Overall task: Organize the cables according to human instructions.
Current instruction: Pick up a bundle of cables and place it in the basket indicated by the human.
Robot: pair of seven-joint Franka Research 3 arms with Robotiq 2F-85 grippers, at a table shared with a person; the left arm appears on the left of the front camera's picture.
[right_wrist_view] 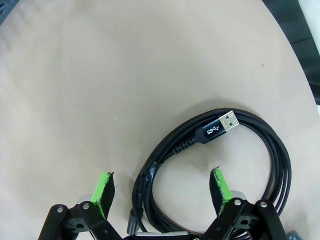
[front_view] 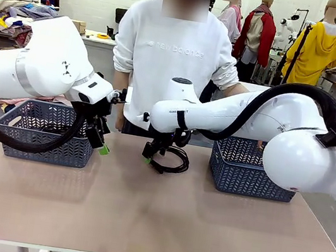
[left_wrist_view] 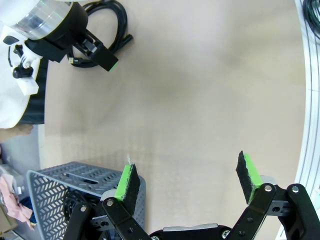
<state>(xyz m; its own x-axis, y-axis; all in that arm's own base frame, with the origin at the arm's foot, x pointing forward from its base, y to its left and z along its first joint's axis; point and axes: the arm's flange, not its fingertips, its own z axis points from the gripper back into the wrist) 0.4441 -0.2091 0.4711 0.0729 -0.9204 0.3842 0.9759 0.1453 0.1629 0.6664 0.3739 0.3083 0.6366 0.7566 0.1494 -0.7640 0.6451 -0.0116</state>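
One coiled cable [right_wrist_view: 215,165] near the worktop's far edge sits between the right end effector's [right_wrist_view: 162,192] apart pads; closing comes next, while the left end effector [left_wrist_view: 189,180] waits apart.

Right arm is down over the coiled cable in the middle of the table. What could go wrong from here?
1. The right gripper straddles one side of the cable coil; closing may catch only a few strands, so loops could sag or unravel.
2. The plug lies loose across the coil and might snag on a basket rim.

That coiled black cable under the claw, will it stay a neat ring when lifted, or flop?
The coiled cable looks thin and braided, so it probably sags. A band seems to bind its loops, so they likely stay together. Its free USB plug may dangle. It is probably light.
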